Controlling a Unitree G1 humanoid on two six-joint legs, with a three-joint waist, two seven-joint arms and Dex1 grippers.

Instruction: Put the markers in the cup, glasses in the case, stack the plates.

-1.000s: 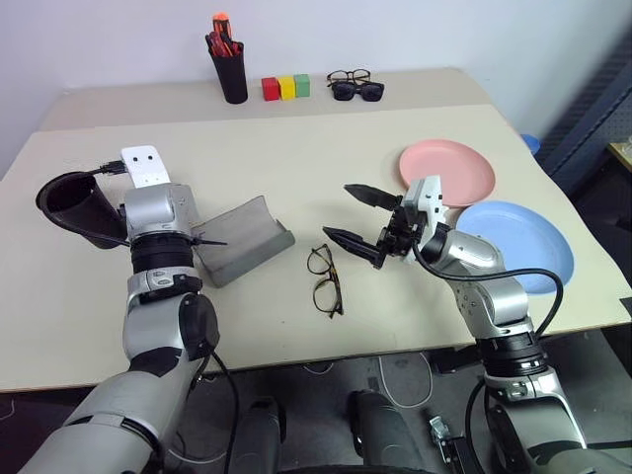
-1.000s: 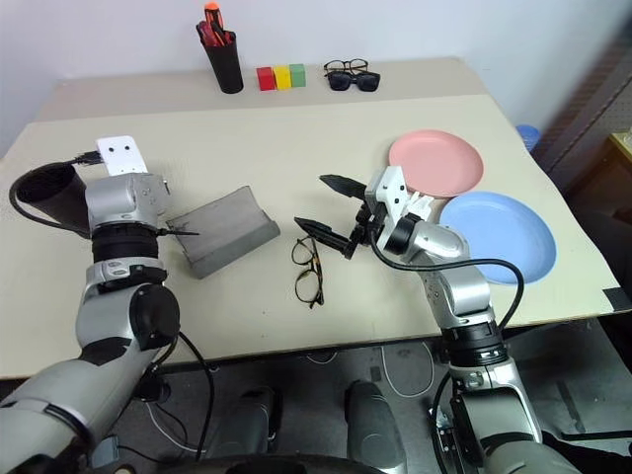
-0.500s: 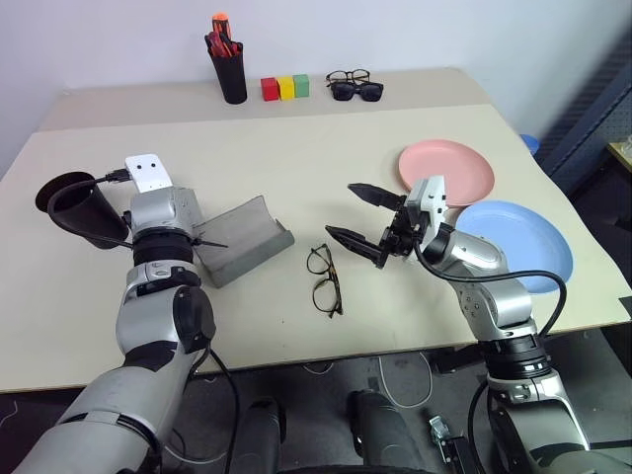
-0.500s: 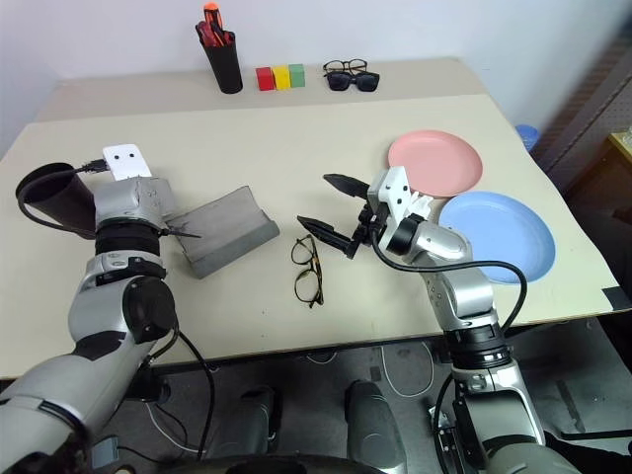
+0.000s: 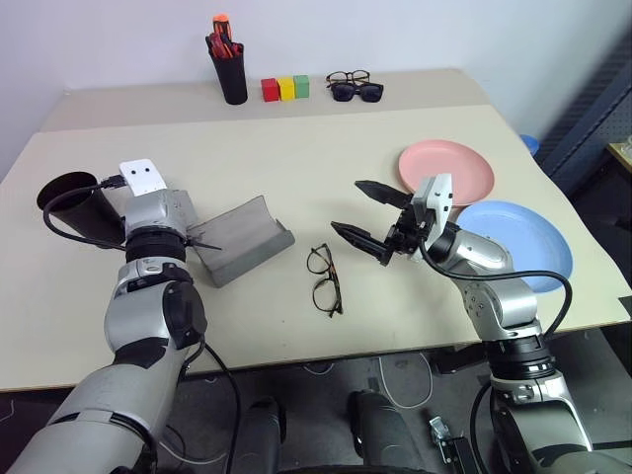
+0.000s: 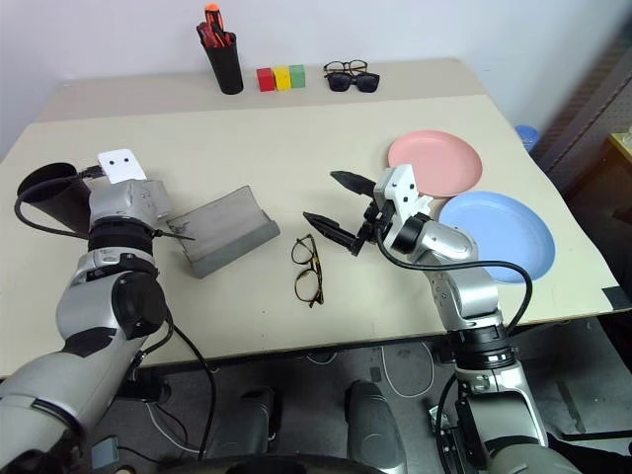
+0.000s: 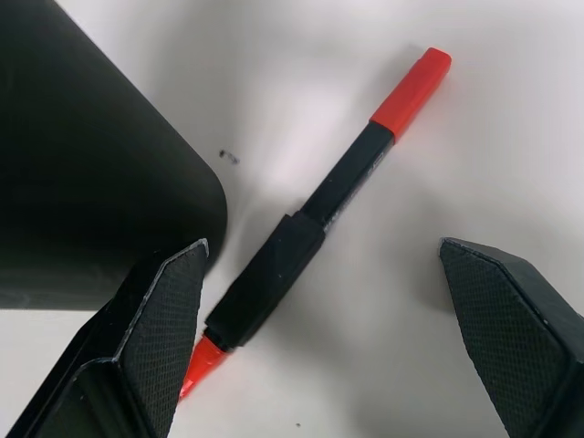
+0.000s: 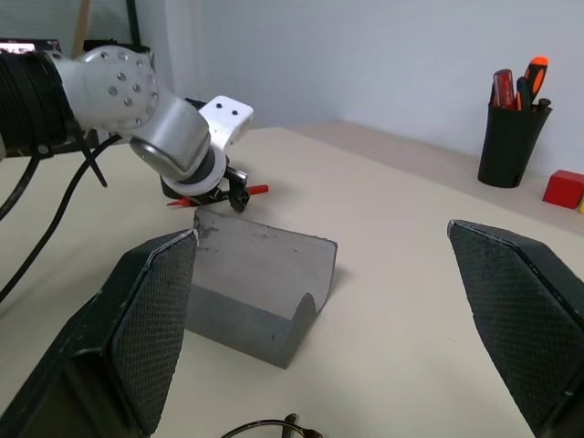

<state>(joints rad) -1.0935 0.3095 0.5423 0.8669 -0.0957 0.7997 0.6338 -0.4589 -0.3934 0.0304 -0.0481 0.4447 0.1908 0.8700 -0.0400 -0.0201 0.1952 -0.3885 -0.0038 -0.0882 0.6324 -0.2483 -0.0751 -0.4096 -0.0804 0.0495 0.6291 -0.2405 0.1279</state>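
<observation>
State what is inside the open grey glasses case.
The grey case lies open, and the part of its hollow that shows holds nothing. The glasses lie on the table beside it.

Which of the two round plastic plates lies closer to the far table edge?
The salmon pink round plate; the light blue round plate lies nearer the robot.
</observation>
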